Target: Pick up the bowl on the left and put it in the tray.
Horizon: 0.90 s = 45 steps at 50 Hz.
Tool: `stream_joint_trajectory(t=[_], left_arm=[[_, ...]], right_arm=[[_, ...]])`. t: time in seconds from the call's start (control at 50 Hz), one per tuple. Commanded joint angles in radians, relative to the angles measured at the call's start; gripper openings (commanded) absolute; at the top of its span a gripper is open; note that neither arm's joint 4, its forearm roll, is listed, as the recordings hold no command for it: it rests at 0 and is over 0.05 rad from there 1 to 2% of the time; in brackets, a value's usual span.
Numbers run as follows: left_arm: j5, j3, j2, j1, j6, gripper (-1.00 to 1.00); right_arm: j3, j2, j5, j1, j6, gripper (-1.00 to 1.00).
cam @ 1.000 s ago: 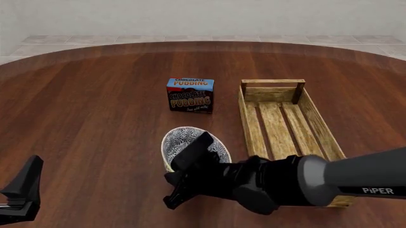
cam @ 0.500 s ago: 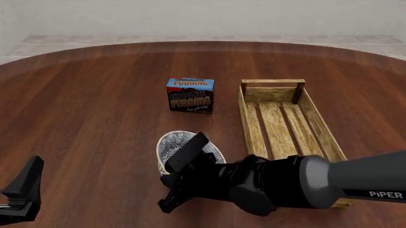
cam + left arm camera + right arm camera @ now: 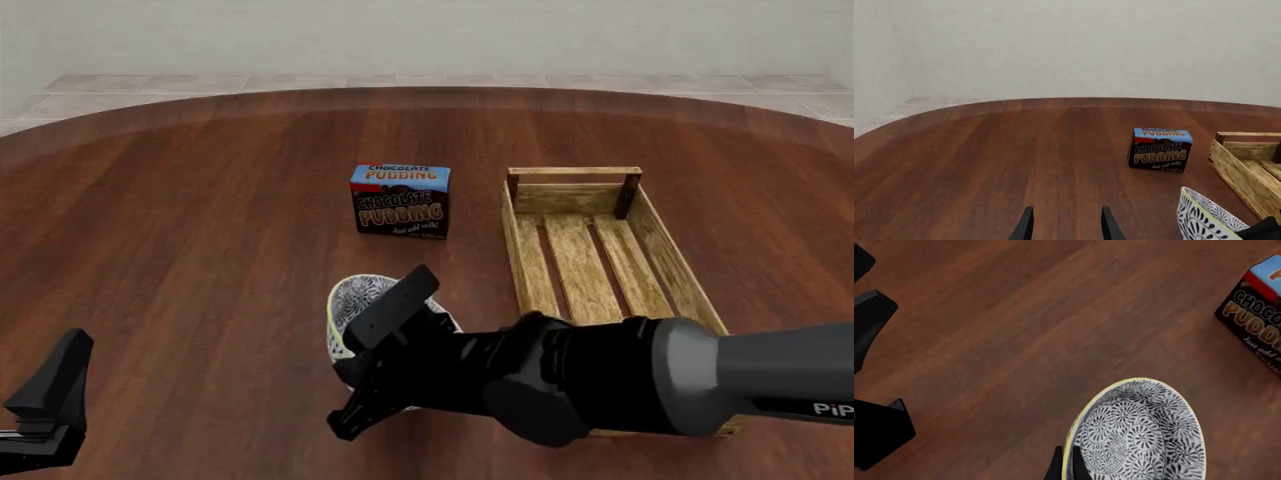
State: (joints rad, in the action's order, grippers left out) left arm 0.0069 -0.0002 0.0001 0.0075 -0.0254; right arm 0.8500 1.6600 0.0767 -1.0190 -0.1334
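Near table edge, bowl (image 3: 350,305): cream rim, blue-grey floral inside, tilted
Right gripper (image 3: 1066,466): clamped on bowl rim
Left gripper (image 3: 1064,225): fingers apart, empty
Tray (image 3: 670,262): right of bowl

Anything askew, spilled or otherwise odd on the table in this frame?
Only the bowl: it sits tilted rather than flat, its rim pinched by the right gripper, in front of the pudding box. The tray lies square and holds nothing, and nothing looks spilled or damaged.
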Motion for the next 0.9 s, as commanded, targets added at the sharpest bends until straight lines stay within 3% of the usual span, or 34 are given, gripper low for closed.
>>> stream_joint_trajectory(t=[0.02,0.48,0.9], left_arm=[[-0.001,0.0,0.0,0.0,-0.003,1.0],[0.0,0.0,0.0,-0.004,-0.004,1.0],[0.001,0.0,0.0,-0.006,-0.007,1.0]], right_arm=[[0.018,-0.054,-0.047,0.005,0.021,-1.0],[0.062,-0.118,-0.131,0.006,0.058,-1.0],[0.12,-0.15,-0.22,0.026,0.128,-1.0]])
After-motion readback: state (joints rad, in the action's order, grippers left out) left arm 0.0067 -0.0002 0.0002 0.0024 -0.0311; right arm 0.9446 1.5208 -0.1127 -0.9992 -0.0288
